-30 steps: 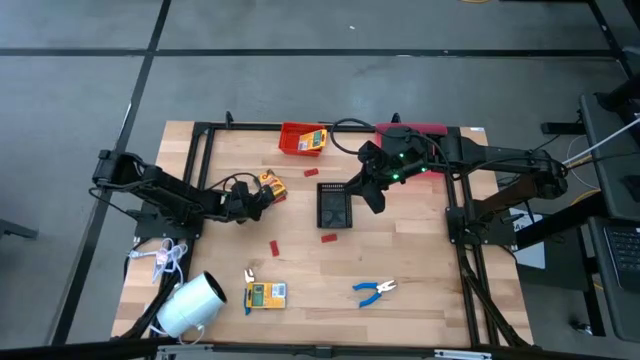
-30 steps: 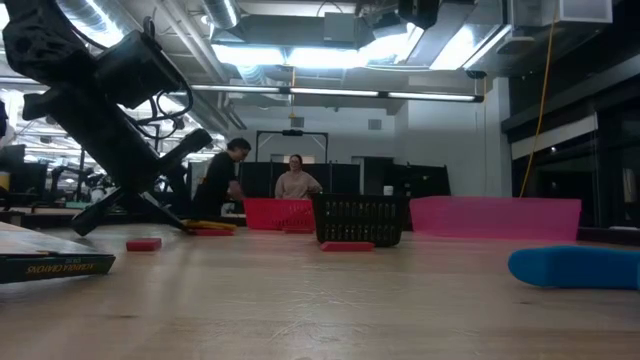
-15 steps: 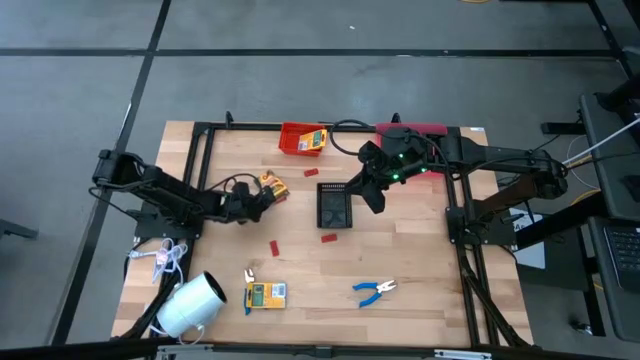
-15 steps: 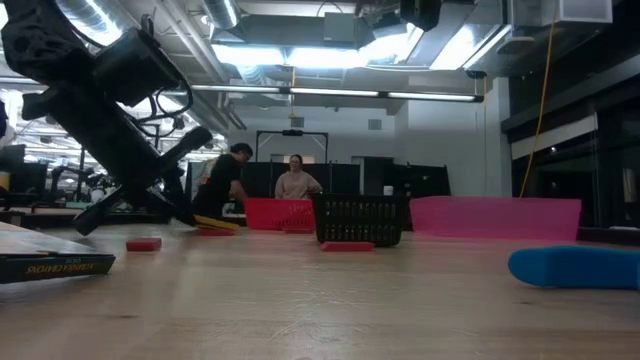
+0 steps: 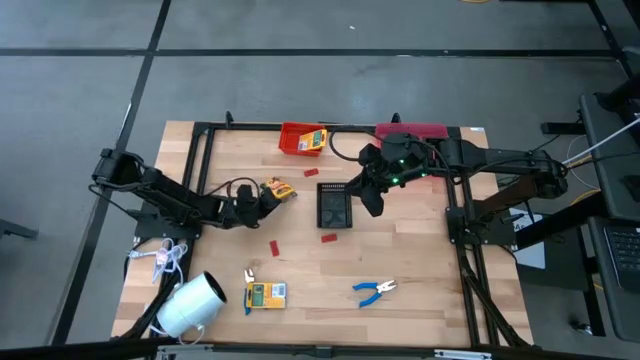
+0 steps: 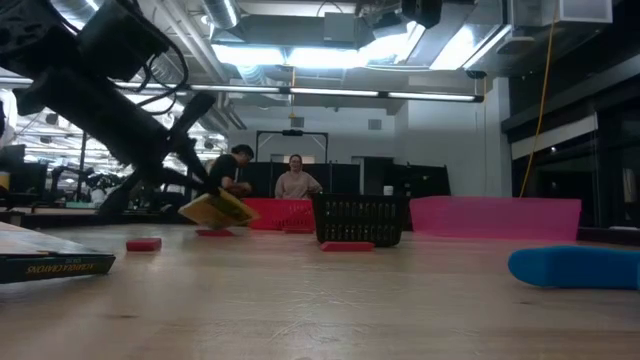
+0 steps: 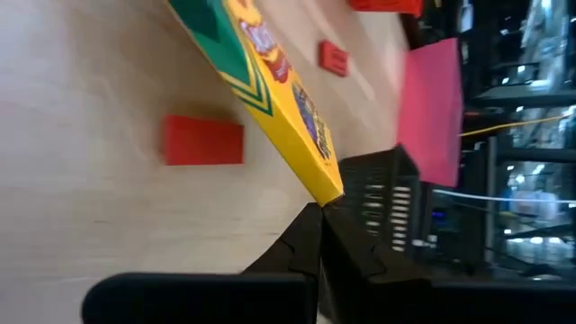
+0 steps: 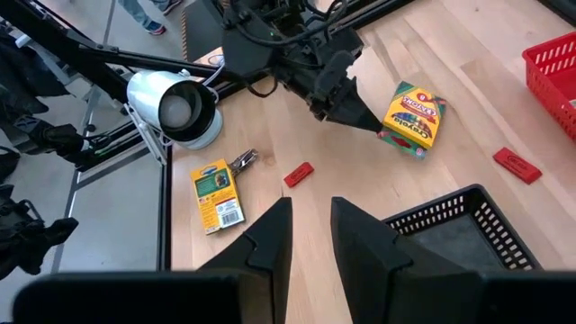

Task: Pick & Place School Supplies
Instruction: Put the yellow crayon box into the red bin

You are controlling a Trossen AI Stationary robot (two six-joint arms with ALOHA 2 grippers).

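- Left gripper (image 5: pixel 258 200), the dark two-finger one, is pinching one end of the yellow-and-green printed cardboard box (image 5: pixel 278 189) with its jaws shut tight, over the left-centre of the wooden worktop (image 5: pixel 420 260).
- Seen from table height, the box (image 6: pixel 218 209) is hanging tilted, its lower end just above the wood, so it looks lifted, not resting.
- Its long axis is running on from the fingers toward the worktop's far edge and left side.
- To the right of the fingers is lying the black mesh basket (image 5: pixel 334 206) at the worktop's centre, and farther off the red plastic bin (image 5: pixel 301 139) at the far edge; I cannot tell which one is meant.
- Right gripper (image 5: pixel 371 200) is hovering beside the basket's right side, fingers partly apart and holding nothing.
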